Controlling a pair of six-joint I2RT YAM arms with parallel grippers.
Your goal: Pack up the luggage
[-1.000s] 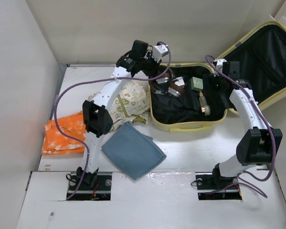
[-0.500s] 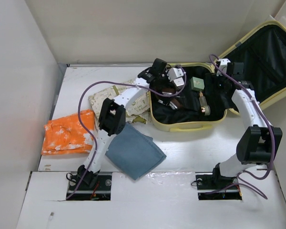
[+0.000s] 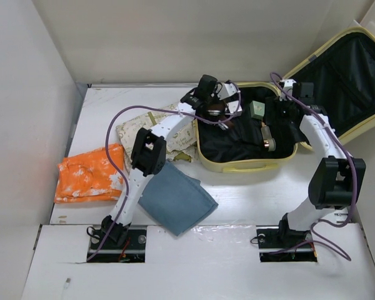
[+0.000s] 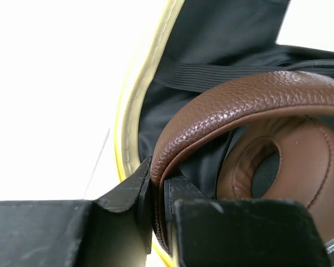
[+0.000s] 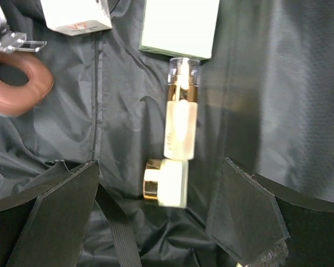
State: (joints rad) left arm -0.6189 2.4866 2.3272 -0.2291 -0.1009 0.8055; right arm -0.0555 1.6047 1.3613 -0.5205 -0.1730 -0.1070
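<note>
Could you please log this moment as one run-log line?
left gripper: shut on brown headphones, over luggage | right gripper: open above pump bottle | stage: packing

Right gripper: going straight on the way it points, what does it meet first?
Probably the small gold-capped jar lying in the suitcase, just ahead of the open right gripper; depth is unclear.

The luggage [image 3: 345, 81] lid runs off the top view's right edge; the left wrist view crops the headphones [image 4: 250, 103]
</note>
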